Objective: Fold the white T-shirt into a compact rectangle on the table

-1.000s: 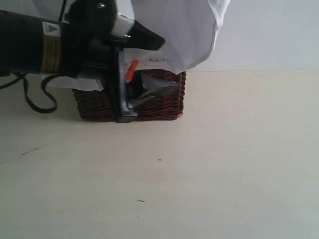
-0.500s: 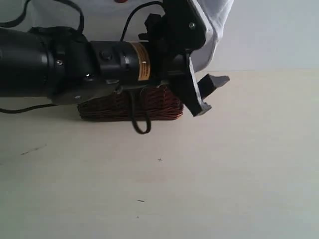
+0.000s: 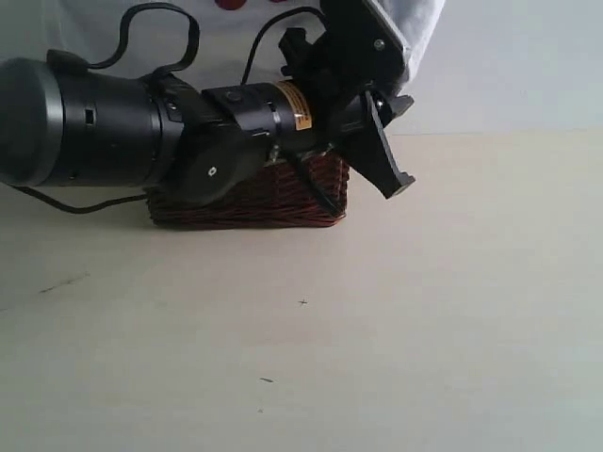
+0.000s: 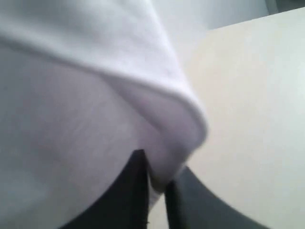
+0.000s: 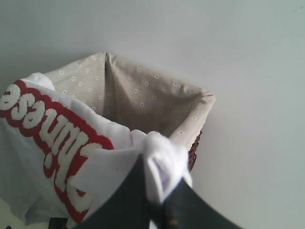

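Aloft, the shirt (image 5: 112, 136) hangs over the basket (image 3: 254, 202) on the table (image 3: 424, 311). The left gripper (image 4: 155, 183) and right gripper (image 5: 162, 177) each pinch a fold of it.

White T-shirt (image 5: 116, 133) with red-outlined white lettering (image 5: 52, 129); dark brown wicker basket (image 3: 254, 202), its lining (image 5: 143, 100) beige, seemingly tiny-flowered; cream table (image 3: 377, 330).

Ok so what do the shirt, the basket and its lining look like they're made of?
The white T-shirt looks like soft matte knit, probably cotton: it drapes and bunches, with fuzzy red-edged lettering. The basket seems dark brown woven wicker, faintly glossy strands. Its lining looks like beige cloth printed with tiny flowers.
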You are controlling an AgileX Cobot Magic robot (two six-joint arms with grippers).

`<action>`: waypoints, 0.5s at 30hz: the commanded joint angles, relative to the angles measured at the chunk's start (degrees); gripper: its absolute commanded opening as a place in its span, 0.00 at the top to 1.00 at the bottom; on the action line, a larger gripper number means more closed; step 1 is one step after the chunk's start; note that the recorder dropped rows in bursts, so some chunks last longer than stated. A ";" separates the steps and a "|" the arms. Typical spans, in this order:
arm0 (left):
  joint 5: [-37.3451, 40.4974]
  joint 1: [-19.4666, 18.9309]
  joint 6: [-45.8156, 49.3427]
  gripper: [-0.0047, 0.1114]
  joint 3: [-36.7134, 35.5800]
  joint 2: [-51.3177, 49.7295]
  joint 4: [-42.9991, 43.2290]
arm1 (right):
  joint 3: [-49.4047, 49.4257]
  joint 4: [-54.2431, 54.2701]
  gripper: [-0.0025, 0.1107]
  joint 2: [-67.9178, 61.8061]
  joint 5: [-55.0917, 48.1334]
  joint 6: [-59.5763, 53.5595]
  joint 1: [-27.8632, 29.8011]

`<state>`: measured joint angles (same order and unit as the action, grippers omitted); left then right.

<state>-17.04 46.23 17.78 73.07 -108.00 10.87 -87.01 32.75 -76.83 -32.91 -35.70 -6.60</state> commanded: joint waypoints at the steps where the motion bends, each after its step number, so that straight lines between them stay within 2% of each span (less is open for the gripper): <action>1: 1.36 0.16 1.91 0.96 0.35 1.41 -1.05 | -0.74 -0.39 0.98 0.70 0.23 0.24 -0.10; 6: 10.64 0.16 3.54 0.96 0.35 7.10 -1.05 | -0.74 -0.39 0.98 1.58 2.33 -0.15 -0.10; 8: 13.21 0.05 5.78 0.96 0.35 10.33 -1.05 | -0.74 -1.34 0.95 2.33 3.10 -0.17 -0.10; 15: 13.98 -1.16 13.79 0.96 1.29 23.63 -1.05 | -0.74 -3.21 0.70 5.43 4.33 1.53 -0.10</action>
<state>-3.45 45.58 28.85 73.17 -89.18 10.66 -87.13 30.01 -72.82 -29.99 -35.09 -6.60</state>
